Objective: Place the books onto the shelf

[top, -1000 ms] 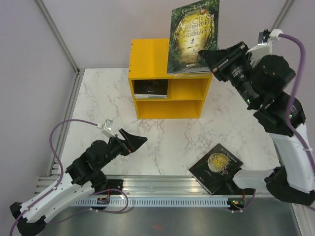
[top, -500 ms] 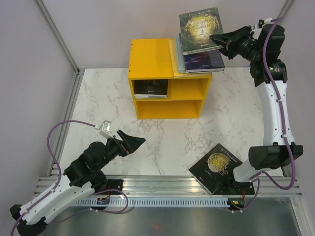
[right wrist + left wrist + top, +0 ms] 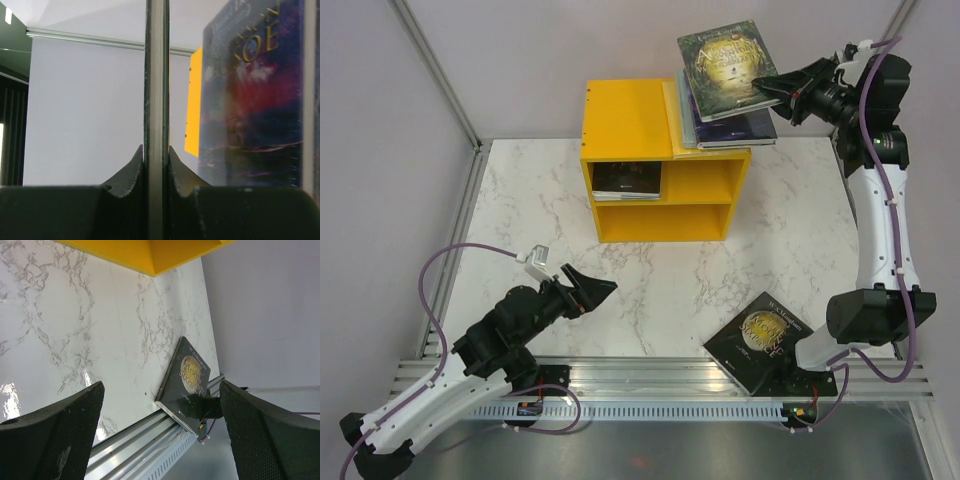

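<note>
While my right gripper [image 3: 782,92] is clamping the green-covered book [image 3: 727,68] by its edge, that book is hanging tilted over the stack of books [image 3: 732,130] on top of the yellow shelf [image 3: 625,120]. My left gripper [image 3: 602,289] is hovering wide open over the white marble table [image 3: 520,220], well apart from the dark book [image 3: 758,340] lying at its near edge. Pale walls [image 3: 520,50] are standing behind and beside it

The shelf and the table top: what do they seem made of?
I would say the shelf is painted wood or board: flat, square-edged panels in even, matte yellow. Below it, the table top looks like marble: white with grey veins, slightly glossy. Stone or printed laminate, I cannot tell.
</note>
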Motion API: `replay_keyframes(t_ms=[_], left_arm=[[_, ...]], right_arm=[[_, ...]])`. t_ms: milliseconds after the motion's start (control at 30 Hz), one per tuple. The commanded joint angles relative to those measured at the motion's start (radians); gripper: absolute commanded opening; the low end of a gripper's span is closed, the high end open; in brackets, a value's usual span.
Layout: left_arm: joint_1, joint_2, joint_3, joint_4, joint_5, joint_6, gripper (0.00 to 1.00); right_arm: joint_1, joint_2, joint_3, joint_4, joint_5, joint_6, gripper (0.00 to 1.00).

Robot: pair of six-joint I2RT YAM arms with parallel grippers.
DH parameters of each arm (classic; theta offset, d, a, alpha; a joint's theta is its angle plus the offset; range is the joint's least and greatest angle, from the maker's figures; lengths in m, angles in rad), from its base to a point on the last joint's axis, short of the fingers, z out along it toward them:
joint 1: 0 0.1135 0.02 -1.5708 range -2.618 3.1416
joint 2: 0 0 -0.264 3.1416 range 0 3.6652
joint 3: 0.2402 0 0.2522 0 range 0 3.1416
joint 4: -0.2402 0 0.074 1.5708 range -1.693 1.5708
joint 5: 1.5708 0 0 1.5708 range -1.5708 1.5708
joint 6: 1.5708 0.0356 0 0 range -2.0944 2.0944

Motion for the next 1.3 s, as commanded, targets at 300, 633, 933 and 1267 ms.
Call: replay_keyframes(t_ms=[300,633,933,1267], left_arm=[[0.003,0.022,0.008,0.038,-0.020,0.037,0.96],[0.003,0.011,0.002,0.036,-0.020,0.037,0.96],[0.003,-0.002,0.004,0.033,-0.017,0.037,0.96],[0.001,-0.005,0.005,0.029,-0.016,0.037,0.96]], right_arm=[[0.000,-0.059,-0.121,0.083,0.045,-0.042,0.00],[0.000,-0.112,-0.129,-0.044,0.138,-0.174,0.26],[-0.001,-0.103,-0.054,-0.279,0.224,-0.402,0.98],[-0.004,-0.088,0.101,-0.480,0.396,-0.596,0.98]])
